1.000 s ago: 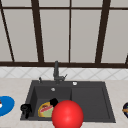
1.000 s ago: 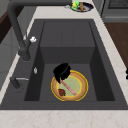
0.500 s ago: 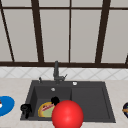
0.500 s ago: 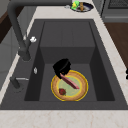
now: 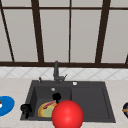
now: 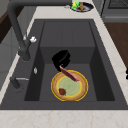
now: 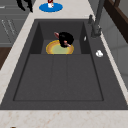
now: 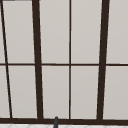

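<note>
My right hand (image 5: pixel 57 96) hangs inside the left part of the dark sink (image 5: pixel 90 100), shut on one end of a pinkish-red strip (image 6: pixel 69 74). The strip hangs in the air above a yellow-rimmed plate (image 6: pixel 70 86) on the sink floor, where a small red piece (image 6: pixel 62 91) lies. The same hand (image 6: pixel 61 58) appears just above the plate's far rim, and again as the hand (image 7: pixel 65 38) over the plate (image 7: pixel 59 48). My left hand (image 5: pixel 26 110) hovers over the sink's front-left corner, fingers hanging loosely, holding nothing; the left hand (image 7: pixel 25 4) is off the counter's front.
A dark faucet (image 5: pixel 56 71) stands behind the sink, a small white object (image 5: pixel 74 83) on the rim beside it. A blue plate (image 5: pixel 5 105) lies on the left counter, a dark dish (image 5: pixel 125 109) with food on the right. A big red ball (image 5: pixel 67 115) covers the sink's front edge.
My right hand has risen and moved toward the plate's far rim, lifting the whole strip off the plate. The left hand has stayed still.
</note>
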You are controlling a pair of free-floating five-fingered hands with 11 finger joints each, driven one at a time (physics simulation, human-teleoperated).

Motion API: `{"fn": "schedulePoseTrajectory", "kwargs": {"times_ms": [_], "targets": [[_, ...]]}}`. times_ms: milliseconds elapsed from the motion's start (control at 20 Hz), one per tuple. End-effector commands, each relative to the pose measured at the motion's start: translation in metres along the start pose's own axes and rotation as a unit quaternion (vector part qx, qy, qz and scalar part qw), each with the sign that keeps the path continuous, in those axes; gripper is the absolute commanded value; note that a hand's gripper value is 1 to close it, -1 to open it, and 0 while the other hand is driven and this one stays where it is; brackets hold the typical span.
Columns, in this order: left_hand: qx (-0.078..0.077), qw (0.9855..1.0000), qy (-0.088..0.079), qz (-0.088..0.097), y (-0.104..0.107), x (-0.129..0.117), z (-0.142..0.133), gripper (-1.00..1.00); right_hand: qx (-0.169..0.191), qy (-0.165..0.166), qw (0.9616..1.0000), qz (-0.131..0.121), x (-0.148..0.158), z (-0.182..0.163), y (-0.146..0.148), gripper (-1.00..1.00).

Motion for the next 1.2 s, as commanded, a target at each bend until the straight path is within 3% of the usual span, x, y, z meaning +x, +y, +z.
{"fn": "schedulePoseTrajectory", "kwargs": {"times_ms": [0, 50, 650, 1150], "targets": [[0.0, 1.0, 0.0, 0.0, 0.0, 0.0, 0.0, 0.0, 0.0, 0.0, 1.0, 0.0, -0.016, 0.011, -0.009, 1.0], [0.0, 1.0, 0.0, 0.0, 0.0, 0.0, 0.0, 0.0, 0.004, -0.004, 0.9999, -0.013, -0.02, 0.01, -0.008, 1.0], [0.0, 1.0, 0.0, 0.0, 0.0, 0.0, 0.0, 0.0, -0.008, 0.016, 0.9998, -0.008, -0.067, 0.049, -0.053, 1.0], [0.0, 1.0, 0.0, 0.0, 0.0, 0.0, 0.0, 0.0, -0.01, 0.009, 0.9997, -0.019, -0.111, 0.079, -0.079, 1.0]]}}
